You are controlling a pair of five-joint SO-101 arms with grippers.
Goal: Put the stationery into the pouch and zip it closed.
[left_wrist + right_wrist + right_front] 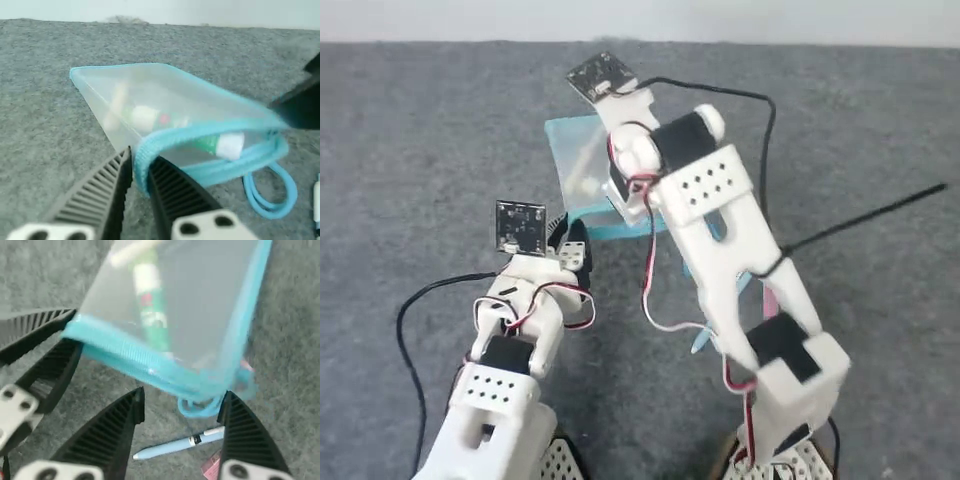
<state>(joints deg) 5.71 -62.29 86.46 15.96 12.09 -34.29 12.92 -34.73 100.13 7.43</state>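
The see-through plastic pouch with a turquoise zip edge [165,100] lies toward 12 o'clock in the high view, not yet zipped, with a green-labelled tube [150,305] inside. The left gripper [139,162] pinches its edge. The right gripper [182,395] is spread wide and holds nothing. A light-blue pen [177,445] lies outside at the pouch's 5 o'clock, so I judge packing and zipping are left.

The pouch [165,100] is cloudy, matt plastic edged with woven turquoise cloth. Under it lies rough grey carpet [45,125]. Gripping its edge, the left gripper [139,167] has matt, ribbed black plastic fingers [107,185].
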